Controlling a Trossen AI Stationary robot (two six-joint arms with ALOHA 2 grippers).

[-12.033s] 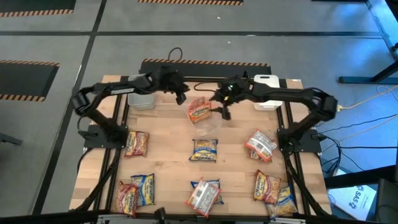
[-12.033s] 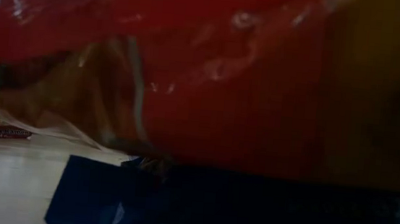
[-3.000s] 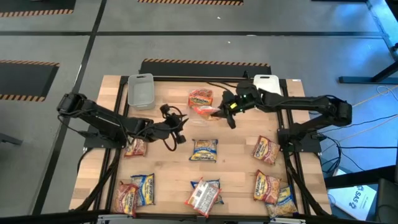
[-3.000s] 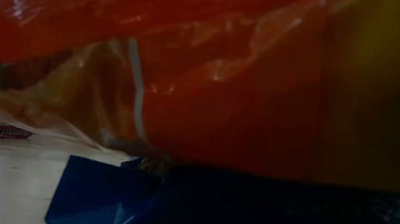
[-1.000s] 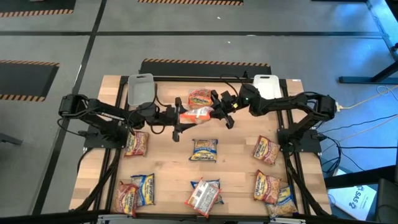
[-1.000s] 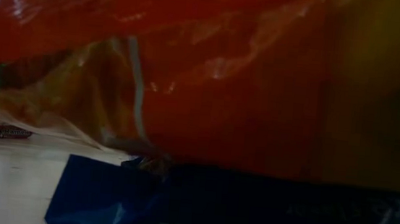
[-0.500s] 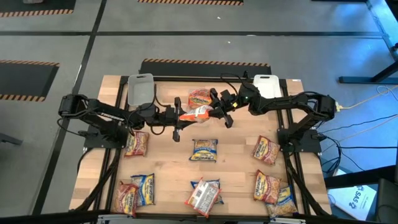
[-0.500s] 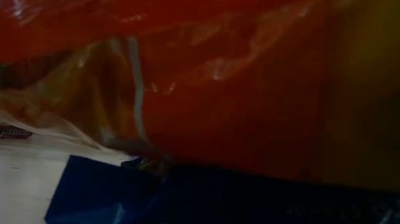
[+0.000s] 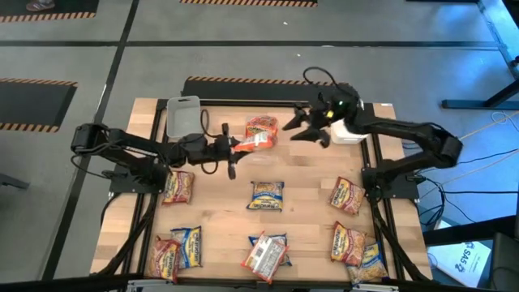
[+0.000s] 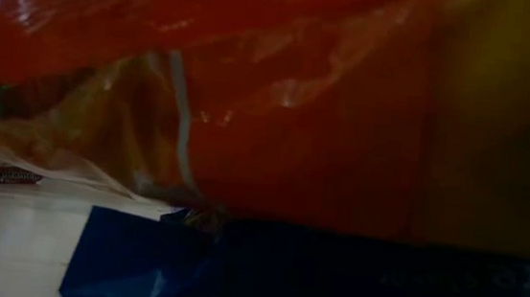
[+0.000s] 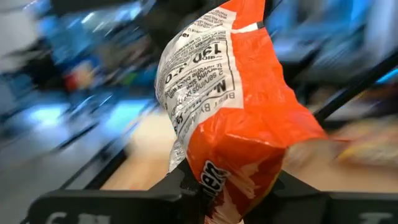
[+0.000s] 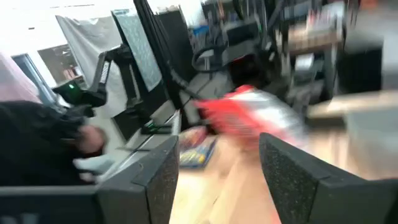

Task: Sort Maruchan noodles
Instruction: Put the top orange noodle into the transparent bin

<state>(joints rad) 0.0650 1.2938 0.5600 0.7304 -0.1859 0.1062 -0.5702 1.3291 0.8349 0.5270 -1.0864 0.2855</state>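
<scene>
An orange noodle packet (image 9: 254,143) hangs above the table's far middle, with my left gripper (image 9: 235,148) shut on it. A second orange packet (image 9: 261,126) lies flat just beyond it. My right gripper (image 9: 298,128) stands open and holds nothing, to the right of both, near the white bin (image 9: 350,122). In the right wrist view its fingers (image 12: 155,174) are spread, and a blurred red packet (image 12: 249,118) shows ahead. The low view is filled by an orange packet (image 10: 298,103) on a blue one (image 10: 235,271). My left gripper pinches the orange packet's crimped end (image 11: 227,183) between its two fingers. The fingers come level from the table's left. The packet reaches out past the fingertips toward the right, lifted clear of the table, its printed back (image 11: 199,68) facing the wrist camera.
A clear bin (image 9: 184,118) stands at the far left. Several more packets lie spread over the near half, among them one in the middle (image 9: 266,195), one at the left (image 9: 178,186), one at the right (image 9: 346,195) and a stack at the near edge (image 9: 266,253).
My left gripper has taken hold of the orange packet's left end. My right gripper has let go of the other end, opened, and drawn back toward the table's far right and up. The packet stays lifted in my left gripper.
</scene>
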